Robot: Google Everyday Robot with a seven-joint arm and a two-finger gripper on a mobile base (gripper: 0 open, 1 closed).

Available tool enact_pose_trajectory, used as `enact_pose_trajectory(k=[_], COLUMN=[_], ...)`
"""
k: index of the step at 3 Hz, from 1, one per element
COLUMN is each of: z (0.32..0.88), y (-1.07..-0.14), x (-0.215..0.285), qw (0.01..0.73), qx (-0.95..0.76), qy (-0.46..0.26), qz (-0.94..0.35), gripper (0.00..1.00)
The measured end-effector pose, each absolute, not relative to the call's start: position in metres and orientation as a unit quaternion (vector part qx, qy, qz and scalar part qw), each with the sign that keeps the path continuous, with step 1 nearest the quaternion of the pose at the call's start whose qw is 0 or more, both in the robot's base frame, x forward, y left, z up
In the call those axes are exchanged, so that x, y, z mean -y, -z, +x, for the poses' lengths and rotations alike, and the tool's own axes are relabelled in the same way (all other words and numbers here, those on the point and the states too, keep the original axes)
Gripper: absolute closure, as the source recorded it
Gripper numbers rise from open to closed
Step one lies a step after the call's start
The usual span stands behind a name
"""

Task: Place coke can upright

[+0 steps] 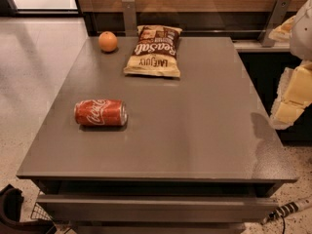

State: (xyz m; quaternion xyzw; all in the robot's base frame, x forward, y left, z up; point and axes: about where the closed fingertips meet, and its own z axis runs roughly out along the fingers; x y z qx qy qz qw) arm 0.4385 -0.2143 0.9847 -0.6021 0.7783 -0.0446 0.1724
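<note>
The coke can (100, 112) is red with white script and silver ends. It lies on its side on the left part of the grey table (195, 130), its long axis running left to right. My gripper (286, 112) hangs at the right edge of the view, beside the table's right edge and far from the can. It holds nothing that I can see.
An orange (107, 41) sits at the table's back left corner. A brown-and-cream chip bag (153, 51) lies flat at the back middle. A wooden wall with metal brackets (129, 14) runs behind the table. A drawer front (156, 207) shows below the front edge.
</note>
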Motion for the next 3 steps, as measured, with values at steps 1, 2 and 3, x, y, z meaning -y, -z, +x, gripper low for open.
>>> enact_pose_trajectory(k=[1,2,3], z=[0.438,0.440,0.446], y=[-0.985,-0.989,-0.986], x=[0.214,0.207,0.183], qw=[0.172,0.186,0.211], qx=[-0.778,-0.773,-0.760], qy=[0.045,0.036,0.000], qz=[-0.602,-0.605,-0.615], gripper=[0.00,0.00,0.00])
